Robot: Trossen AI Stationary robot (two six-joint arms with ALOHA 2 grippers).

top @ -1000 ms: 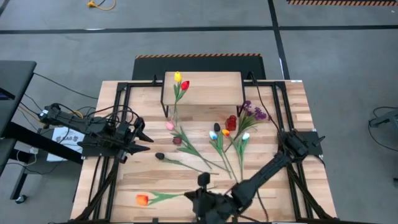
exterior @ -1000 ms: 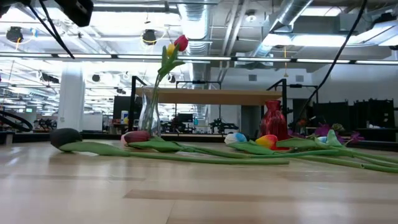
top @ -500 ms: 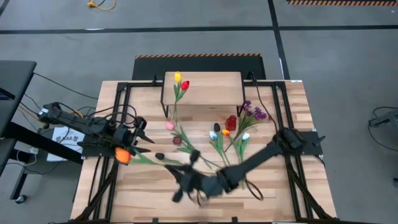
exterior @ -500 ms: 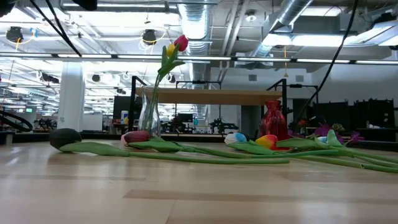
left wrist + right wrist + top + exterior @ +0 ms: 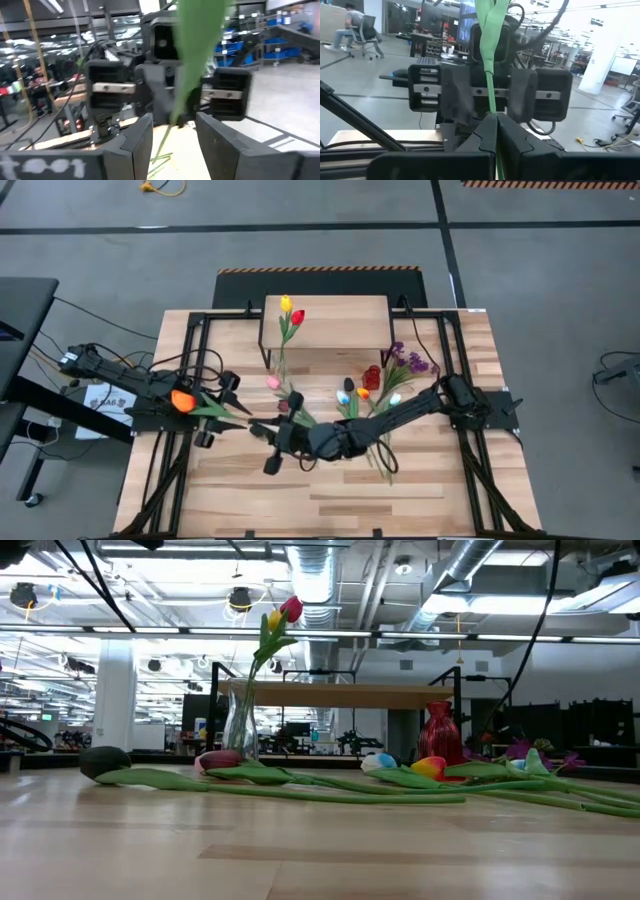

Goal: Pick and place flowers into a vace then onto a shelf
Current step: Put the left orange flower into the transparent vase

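My right gripper (image 5: 256, 426) reaches across the table's middle, shut on an orange tulip (image 5: 182, 399) held above the table. The tulip's head lies over my left arm. Its stem and leaf (image 5: 196, 70) pass between the open fingers of my left gripper (image 5: 220, 409), which faces the right one; I cannot tell whether they touch it. A clear glass vase (image 5: 240, 725) with a yellow and a red tulip (image 5: 291, 312) stands on the table by the shelf (image 5: 325, 320). More flowers (image 5: 350, 395) lie on the table. My right gripper pinches the orange tulip's green stem (image 5: 491, 111) between its two fingers, low on the stem. The fingers lie level and point toward the table's left. The stem runs on ahead of them to the left gripper, and the whole tulip is clear of the table.
A red vase (image 5: 372, 377) stands among the lying tulips, with purple sprigs (image 5: 405, 362) beside it. A pink tulip (image 5: 272, 382) and a dark red one (image 5: 284, 406) lie close to my right gripper. Bare wood lies along the table's near edge (image 5: 320, 515).
My right gripper has swung from the table's near edge up and toward the left arm, carrying the orange tulip. The tulip has been lifted off the table, and its head now lies over my left arm. My left gripper has rolled about its own line.
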